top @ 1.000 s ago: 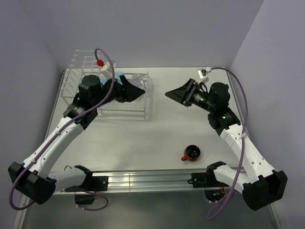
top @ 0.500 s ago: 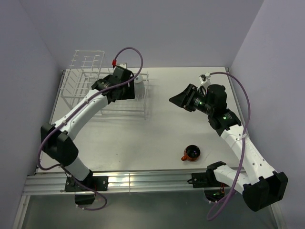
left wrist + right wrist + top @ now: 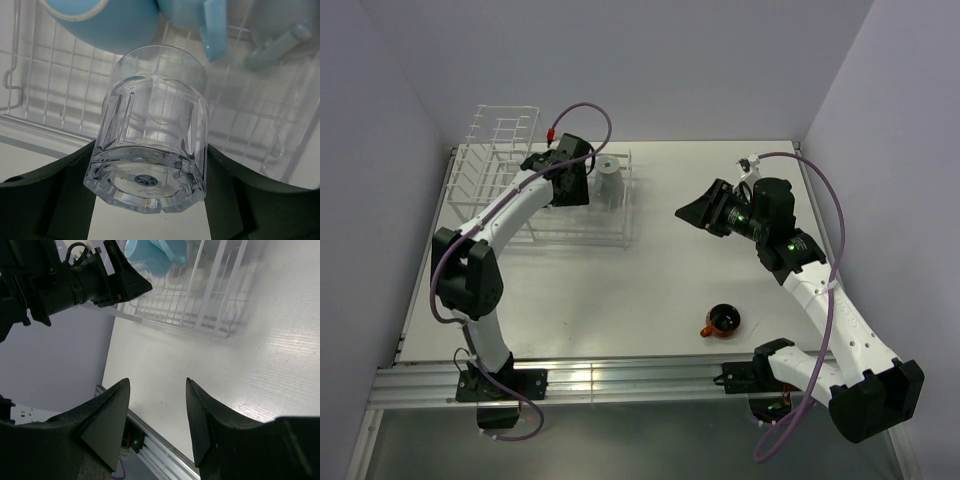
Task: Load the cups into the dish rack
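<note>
Over dish rack (image 3: pixel 570 228), held tumbler (image 3: pixel 155 125), mugs (image 3: pixel 100 20) inside

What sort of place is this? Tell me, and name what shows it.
Probably a robot lab test cell, not a real kitchen: a left arm and a right arm bolted at a white table's edge, plain walls closing it in, a white wire dish rack holding mugs.

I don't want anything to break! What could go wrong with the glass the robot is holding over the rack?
1. The glass tumbler is smooth, and the left gripper pinches it only near its base, so it might slip out.
2. Its rim is very close to the blue mugs lying in the dish rack, so it could knock into them on the way down.
</note>
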